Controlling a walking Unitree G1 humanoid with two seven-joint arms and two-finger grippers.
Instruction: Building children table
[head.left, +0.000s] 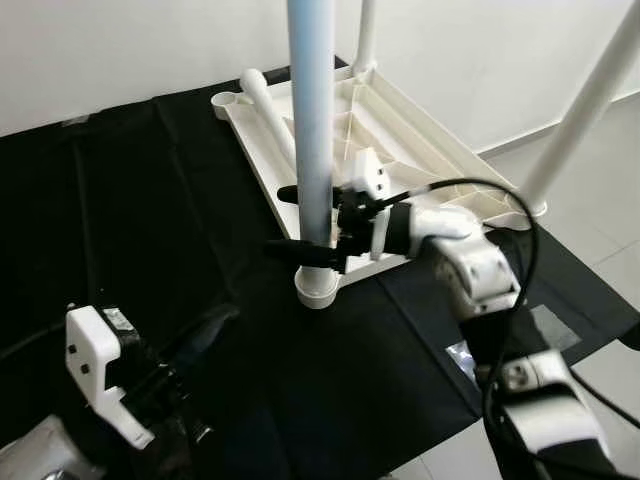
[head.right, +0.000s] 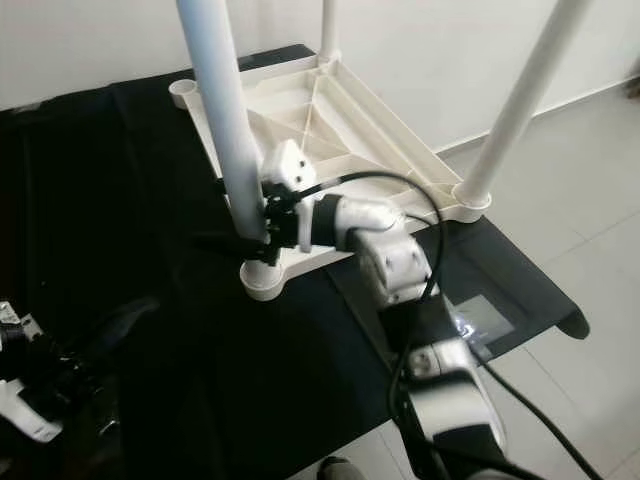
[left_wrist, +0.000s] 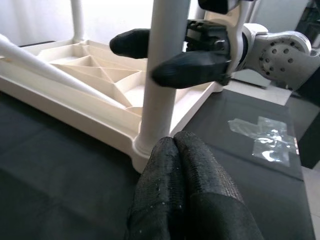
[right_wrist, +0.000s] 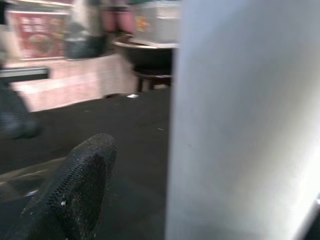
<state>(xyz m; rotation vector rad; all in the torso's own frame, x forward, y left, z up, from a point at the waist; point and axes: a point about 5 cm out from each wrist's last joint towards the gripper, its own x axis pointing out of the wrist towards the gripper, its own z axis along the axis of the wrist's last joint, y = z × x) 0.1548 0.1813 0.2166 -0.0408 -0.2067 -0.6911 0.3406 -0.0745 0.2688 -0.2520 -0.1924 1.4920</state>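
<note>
a white plastic table top (head.left: 400, 130) lies upside down on a black cloth (head.left: 150, 220) spread over a table, its ribbed underside facing up. the top sits toward the far right part of the cloth, with one corner over the cloth's far edge near the wall (head.left: 100, 50) and its right corner reaching the edge above the pale floor tiles (head.left: 600, 190). three legs stand upright in corner sockets: the near leg (head.left: 312, 120) at the corner closest to the robot, a far leg (head.left: 366, 35) at the corner by the wall, and a right leg (head.left: 585, 105) at the corner nearest the tiles. a fourth leg (head.left: 268, 105) lies loose across the ribbed underside, its end close to the empty socket (head.left: 226, 100) at the left corner.

the right gripper (head.left: 300, 222) reaches in from the right and sits around the near leg a short way above its socket, one black finger on each side of the tube; the fingers are spread to the width of the leg, and whether they press on it cannot be told. in the right wrist view the pale tube (right_wrist: 240, 120) stands just beside one finger (right_wrist: 75, 190).

the left gripper (left_wrist: 185, 190) is low over the near left part of the cloth, apart from the table top, its two fingers pressed together with nothing between them and pointing toward the base of the near leg. a patch of clear tape (left_wrist: 265, 140) lies on the cloth near its right edge.
</note>
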